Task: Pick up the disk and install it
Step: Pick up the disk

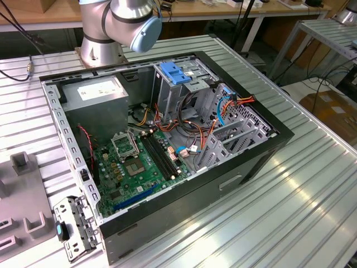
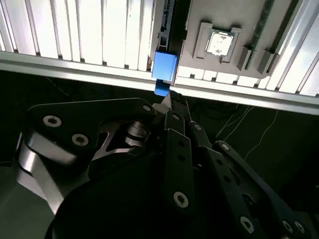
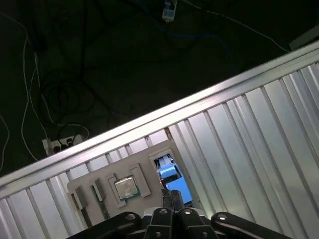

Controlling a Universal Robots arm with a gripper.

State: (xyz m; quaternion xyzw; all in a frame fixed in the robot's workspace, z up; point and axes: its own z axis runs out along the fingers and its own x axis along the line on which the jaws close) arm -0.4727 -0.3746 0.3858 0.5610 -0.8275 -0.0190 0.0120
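Observation:
In both wrist views my gripper (image 2: 168, 102) (image 3: 172, 195) hangs above the edge of the slatted metal table, jaws drawn close together. The disk (image 2: 164, 65) (image 3: 175, 181) is seen end-on, and its blue plastic end sits right at the fingertips. A dark narrow body runs away from that blue end towards the grey fixture plate (image 2: 239, 20) (image 3: 89, 191) below. The blue end overlaps the table's edge, so it sits above the table surface. The open computer case (image 1: 167, 145) lies on the table in the exterior view, with a bare blue bracket (image 1: 174, 72) on its drive cage.
A processor chip (image 2: 219, 42) (image 3: 125, 187) rests in a pocket of the fixture plate beside the disk. Beyond the table edge (image 2: 75, 64) the floor is dark with loose cables. Inside the case are a grey power supply box (image 1: 97, 97), the green mainboard and wiring. The arm's base (image 1: 109, 33) stands behind the case.

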